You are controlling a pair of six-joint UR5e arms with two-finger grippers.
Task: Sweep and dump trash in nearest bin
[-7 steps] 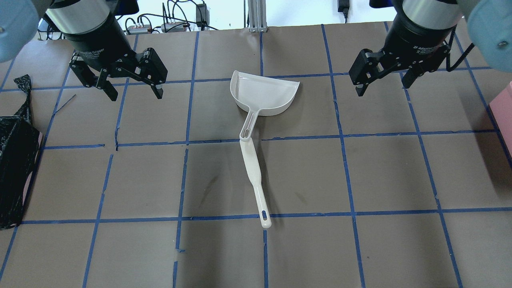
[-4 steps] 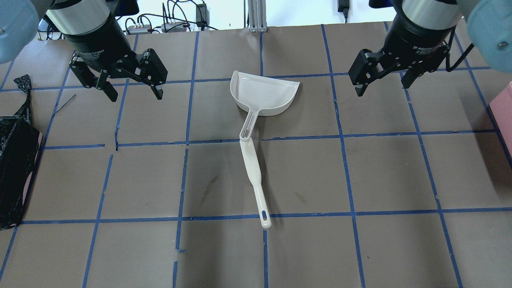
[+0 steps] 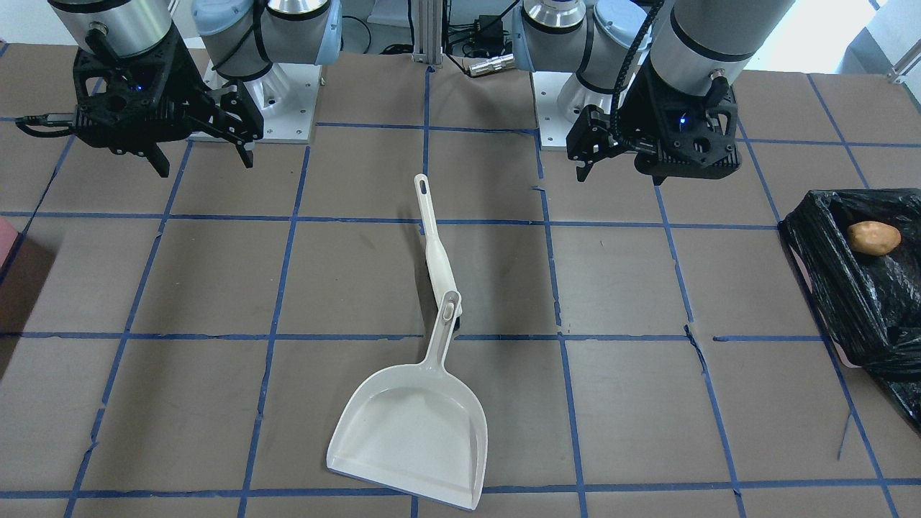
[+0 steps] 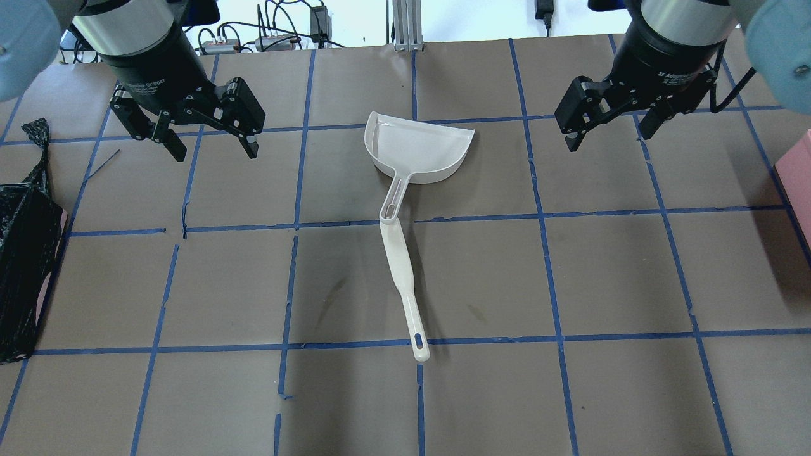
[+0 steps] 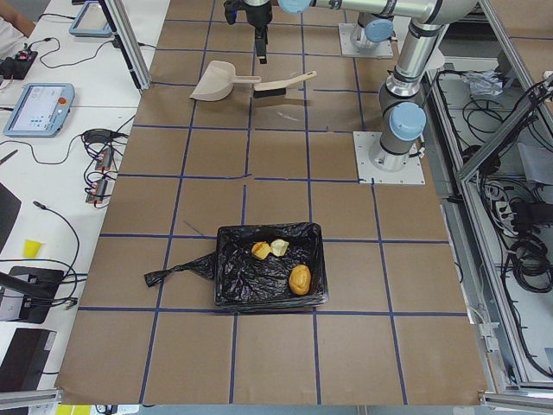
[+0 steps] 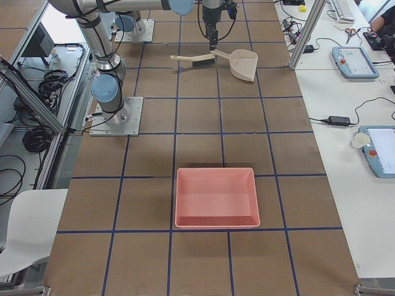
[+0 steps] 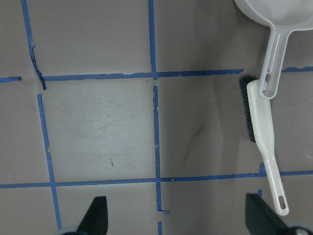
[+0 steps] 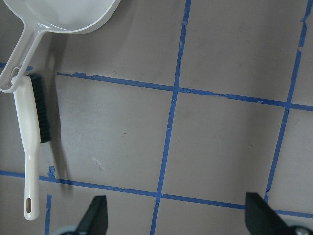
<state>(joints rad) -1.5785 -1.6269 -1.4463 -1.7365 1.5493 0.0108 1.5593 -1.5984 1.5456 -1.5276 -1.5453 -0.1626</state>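
The trash lies inside the bin, which is lined with a black bag: a brown potato-like lump, an orange chunk and a pale-yellow chunk. The front-facing view shows the bin and the lump; the overhead view shows the bin at the left edge. A white dustpan and a white brush lie mid-table, the dustpan's handle overlapping the brush's head. My left gripper and right gripper hover open and empty on either side of the dustpan.
A pink tray without a bag sits at the table's right end and shows at the overhead view's right edge. The table is brown paper with a blue tape grid. Cables and power strips lie beyond the far edge.
My right gripper has shifted very slightly. The left gripper, dustpan and brush have not moved.
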